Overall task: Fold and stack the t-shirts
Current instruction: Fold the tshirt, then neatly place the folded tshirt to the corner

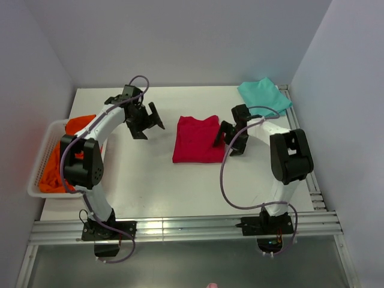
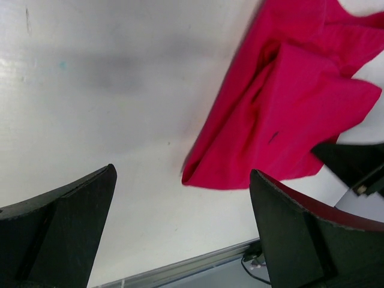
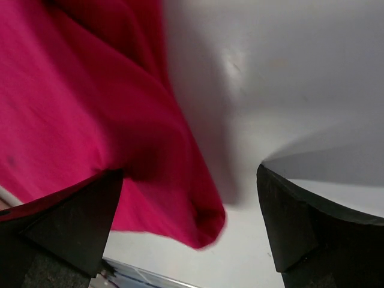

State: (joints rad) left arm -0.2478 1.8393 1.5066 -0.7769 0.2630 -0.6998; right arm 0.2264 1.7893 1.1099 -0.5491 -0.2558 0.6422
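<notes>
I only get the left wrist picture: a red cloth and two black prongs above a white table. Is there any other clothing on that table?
Observer: Yes. A teal t-shirt lies at the far right corner, well apart from the red t-shirt in the middle.
Visitor: Just those two, then?
Observer: No. Orange garments are heaped in a white basket at the table's left edge, behind the left arm.
</notes>
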